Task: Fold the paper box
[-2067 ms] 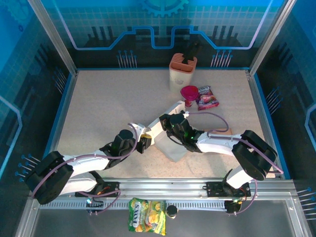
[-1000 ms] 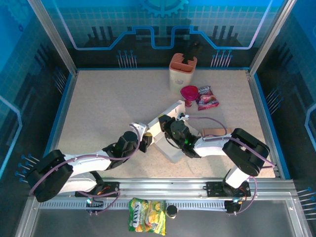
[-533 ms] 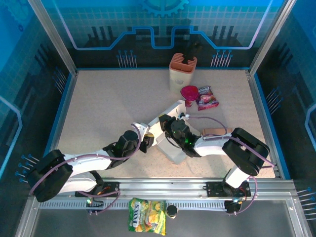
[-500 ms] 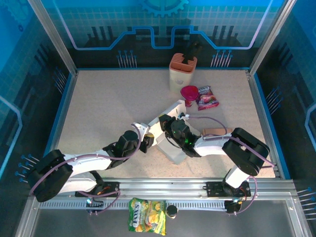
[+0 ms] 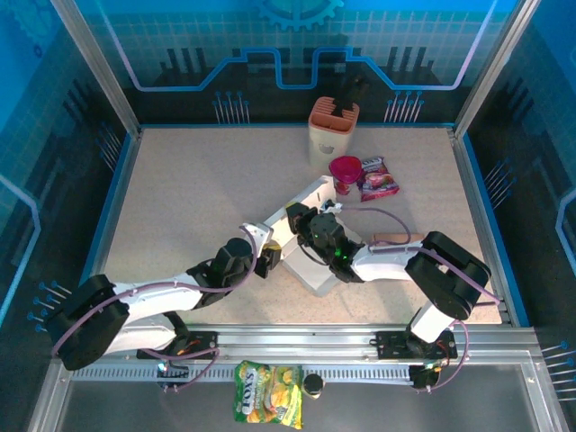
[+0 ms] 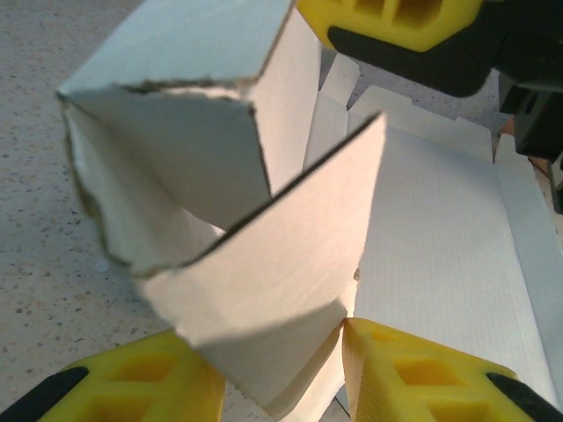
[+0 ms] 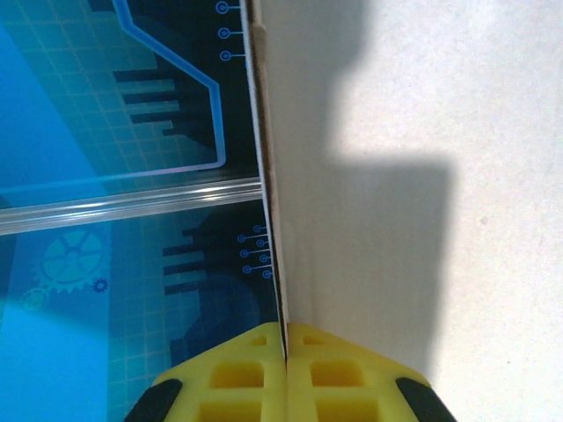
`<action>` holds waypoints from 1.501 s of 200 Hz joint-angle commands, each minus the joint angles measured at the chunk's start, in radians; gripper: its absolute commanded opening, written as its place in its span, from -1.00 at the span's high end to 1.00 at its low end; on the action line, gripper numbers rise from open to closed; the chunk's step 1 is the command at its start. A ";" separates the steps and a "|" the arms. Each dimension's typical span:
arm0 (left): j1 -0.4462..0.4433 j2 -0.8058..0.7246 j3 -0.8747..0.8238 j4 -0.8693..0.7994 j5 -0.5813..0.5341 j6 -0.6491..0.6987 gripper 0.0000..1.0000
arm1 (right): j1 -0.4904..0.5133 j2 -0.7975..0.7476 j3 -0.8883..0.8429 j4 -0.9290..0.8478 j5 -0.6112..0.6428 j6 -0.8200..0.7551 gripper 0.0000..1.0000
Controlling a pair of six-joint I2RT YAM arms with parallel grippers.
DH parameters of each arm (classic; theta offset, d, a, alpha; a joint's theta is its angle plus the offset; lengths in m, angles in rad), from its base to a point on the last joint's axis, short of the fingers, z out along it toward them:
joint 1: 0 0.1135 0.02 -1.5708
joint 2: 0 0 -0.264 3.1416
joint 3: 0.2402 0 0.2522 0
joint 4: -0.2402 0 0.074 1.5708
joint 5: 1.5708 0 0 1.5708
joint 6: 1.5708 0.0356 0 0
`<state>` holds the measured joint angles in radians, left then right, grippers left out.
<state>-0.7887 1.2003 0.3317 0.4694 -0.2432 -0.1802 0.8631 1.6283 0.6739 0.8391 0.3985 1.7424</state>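
The white paper box (image 5: pixel 310 261) lies partly folded mid-table, one long panel (image 5: pixel 301 200) tilted up toward the far side. My left gripper (image 5: pixel 266 258) is at the box's left end. In the left wrist view it (image 6: pixel 281 378) is part open, with a folded flap (image 6: pixel 264 264) between its yellow fingers (image 6: pixel 422 378). My right gripper (image 5: pixel 301 221) sits over the box's upper left part. In the right wrist view it (image 7: pixel 286 352) is shut on the thin edge of a white panel (image 7: pixel 396 176) standing upright.
A beige holder (image 5: pixel 333 130) stands at the far middle, with a magenta cup (image 5: pixel 345 171) and a snack packet (image 5: pixel 378 178) to the right of the box. A brown flat piece (image 5: pixel 396 239) lies by the right arm. A yellow snack bag (image 5: pixel 268 391) rests beyond the front rail.
My right gripper has risen slightly with the panel, which now tilts up more. My left gripper has stayed at the box's left end.
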 commanded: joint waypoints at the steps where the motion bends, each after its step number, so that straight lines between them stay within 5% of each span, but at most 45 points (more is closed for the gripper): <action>1: -0.009 -0.021 0.012 -0.025 -0.053 0.019 0.20 | -0.005 0.019 0.033 0.064 -0.022 -0.012 1.00; 96: -0.004 0.033 0.022 -0.010 -0.035 0.025 0.36 | -0.033 0.164 -0.027 0.425 -0.158 -0.077 1.00; 202: -0.005 -0.075 0.007 -0.065 0.054 0.060 0.33 | -0.058 0.191 -0.008 0.417 -0.200 -0.060 1.00; 300: -0.005 -0.182 -0.035 -0.148 -0.110 -0.035 -0.22 | -0.056 0.187 0.042 0.388 -0.240 -0.066 1.00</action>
<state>-0.7887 1.0916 0.3252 0.3439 -0.3153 -0.1673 0.8104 1.8179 0.6872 1.2106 0.1741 1.6821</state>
